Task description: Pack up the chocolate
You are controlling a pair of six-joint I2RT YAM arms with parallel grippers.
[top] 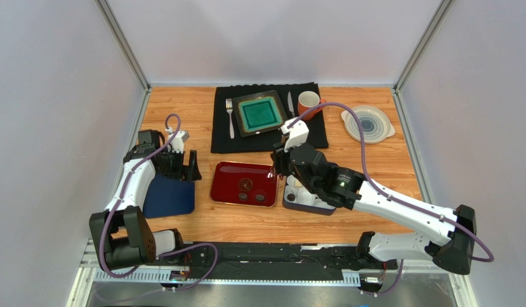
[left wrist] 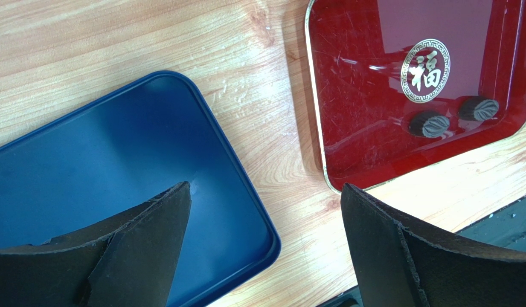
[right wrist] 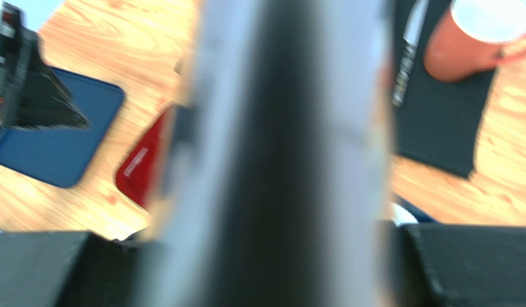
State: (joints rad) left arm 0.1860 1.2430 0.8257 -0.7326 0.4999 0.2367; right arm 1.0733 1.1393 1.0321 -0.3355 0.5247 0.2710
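Dark round chocolate pieces [top: 245, 185] lie in the red tray [top: 233, 173]; two of them [left wrist: 431, 124] show in the left wrist view near the gold emblem. My left gripper [top: 182, 165] [left wrist: 265, 188] hangs open over the edge of the blue lid [left wrist: 86, 160], with nothing between its fingers. My right gripper [top: 276, 167] [right wrist: 272, 236] hovers at the tray's far right corner, beside the dark box [top: 310, 210] of white paper cups. A blurred dark thing with pale edges fills the gap between its fingers. I cannot tell what it is.
Behind the tray lies a black placemat [top: 265, 137] with a green square plate [top: 259, 114], fork [top: 231, 118], knife [top: 290, 102] and orange mug [top: 308, 102]. A pale round dish [top: 368, 123] sits far right. Grey walls close in both sides.
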